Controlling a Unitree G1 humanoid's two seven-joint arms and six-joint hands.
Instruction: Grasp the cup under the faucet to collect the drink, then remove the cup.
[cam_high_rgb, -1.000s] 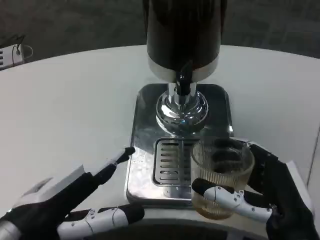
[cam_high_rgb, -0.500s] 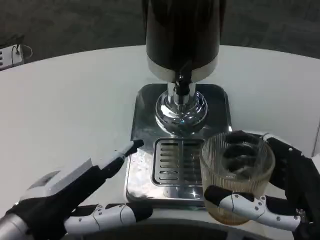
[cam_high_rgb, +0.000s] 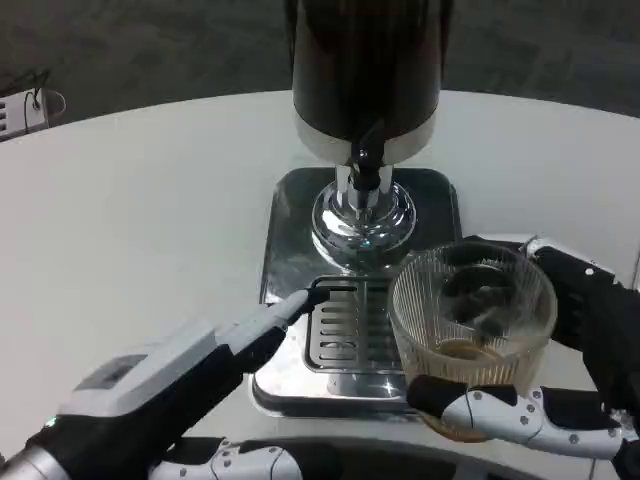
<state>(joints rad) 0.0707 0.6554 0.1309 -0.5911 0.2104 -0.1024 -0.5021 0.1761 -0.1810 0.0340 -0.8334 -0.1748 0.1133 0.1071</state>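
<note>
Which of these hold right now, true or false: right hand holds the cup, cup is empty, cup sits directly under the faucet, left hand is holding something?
The right hand holds the ribbed glass cup: true.
The cup is empty: false, a little amber drink sits at its bottom.
The cup sits directly under the faucet: false, it is off to the right, over the drip tray's edge.
The left hand holds something: false, it holds nothing, fingers reaching toward the tray.
</note>
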